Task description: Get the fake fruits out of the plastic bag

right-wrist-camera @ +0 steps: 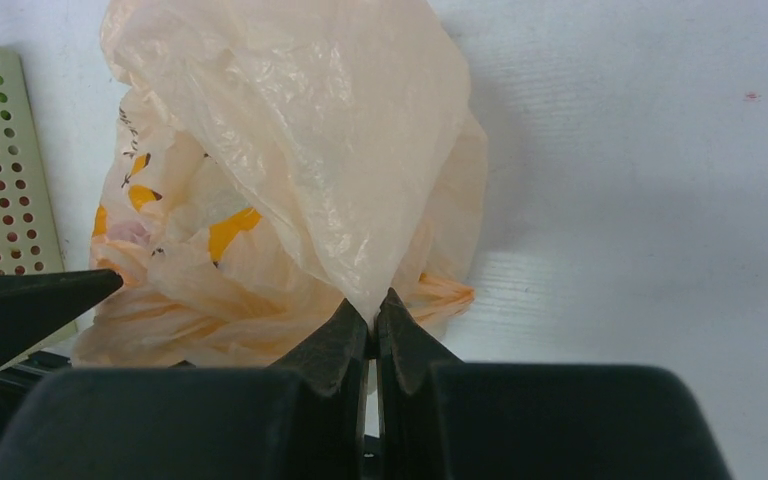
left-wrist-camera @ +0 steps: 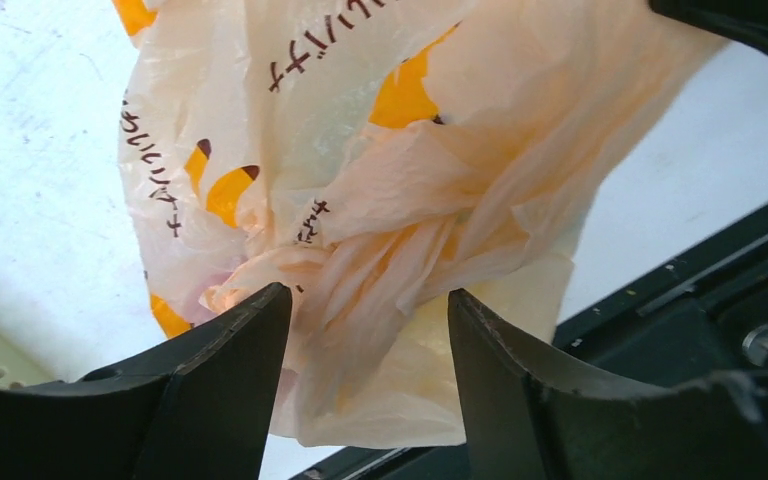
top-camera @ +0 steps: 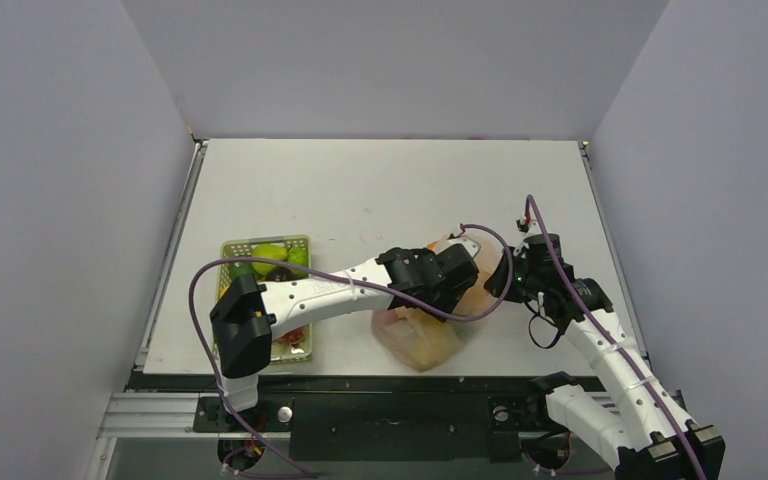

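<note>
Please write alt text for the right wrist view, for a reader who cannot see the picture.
The right hand is shut on a fold of the crinkly peach plastic bag, which fills the middle of the view, with the white table behind it. Yellow-orange prints show on the bag's left side, and a light green perforated basket stands at the left edge.

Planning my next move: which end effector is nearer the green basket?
Left. The left end effector, open around the bag, is just right of the basket; the right end effector pinches the bag's far side, farther right.
</note>
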Motion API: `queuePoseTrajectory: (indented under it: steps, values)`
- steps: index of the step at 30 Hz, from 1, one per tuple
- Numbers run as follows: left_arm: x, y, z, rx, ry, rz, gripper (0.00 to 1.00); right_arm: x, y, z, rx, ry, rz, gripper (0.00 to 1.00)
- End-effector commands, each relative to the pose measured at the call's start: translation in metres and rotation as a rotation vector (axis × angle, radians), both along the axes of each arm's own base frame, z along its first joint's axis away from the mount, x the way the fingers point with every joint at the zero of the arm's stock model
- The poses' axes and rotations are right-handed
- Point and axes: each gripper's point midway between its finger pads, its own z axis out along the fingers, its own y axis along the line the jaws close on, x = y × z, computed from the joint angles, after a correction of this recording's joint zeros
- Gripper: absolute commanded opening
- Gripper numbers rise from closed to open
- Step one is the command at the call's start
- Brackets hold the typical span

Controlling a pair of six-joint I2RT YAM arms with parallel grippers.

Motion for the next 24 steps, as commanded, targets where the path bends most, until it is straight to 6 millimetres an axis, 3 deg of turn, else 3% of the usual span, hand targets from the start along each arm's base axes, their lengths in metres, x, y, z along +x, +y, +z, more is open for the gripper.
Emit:
queuePoseTrajectory:
  steps: [1,3,8,11,16,19,20,21,24]
  values:
    - [0.017,0.008,0.007,0.064,-0.064,0.069,0.46,0.005,0.010,0.007,0.070,-0.026,0.002,0.00]
    - [0.021,0.012,0.009,0.070,-0.085,0.104,0.28,0.005,0.008,0.007,0.068,-0.028,-0.014,0.00]
    - [0.021,0.019,0.022,-0.023,-0.104,0.164,0.01,0.006,-0.007,0.011,0.014,-0.035,-0.073,0.00]
    - [0.013,0.017,0.028,-0.140,-0.068,0.151,0.00,0.008,-0.010,0.014,0.011,-0.039,-0.088,0.00]
    - [0.009,0.012,0.050,-0.504,0.009,0.125,0.00,0.009,-0.008,0.013,0.047,-0.016,-0.080,0.00]
    - [0.001,0.009,0.075,-0.837,0.077,0.080,0.00,0.009,-0.001,0.008,0.119,0.026,-0.062,0.00]
    - [0.009,0.014,0.083,-0.919,0.081,0.088,0.00,0.010,0.004,0.010,0.176,0.030,-0.043,0.00]
    - [0.008,0.019,0.097,-1.090,0.106,0.067,0.00,0.010,0.006,0.006,0.210,0.046,-0.045,0.00]
    - [0.006,0.033,0.120,-1.350,0.146,0.038,0.00,0.008,0.018,0.007,0.391,0.086,-0.021,0.00]
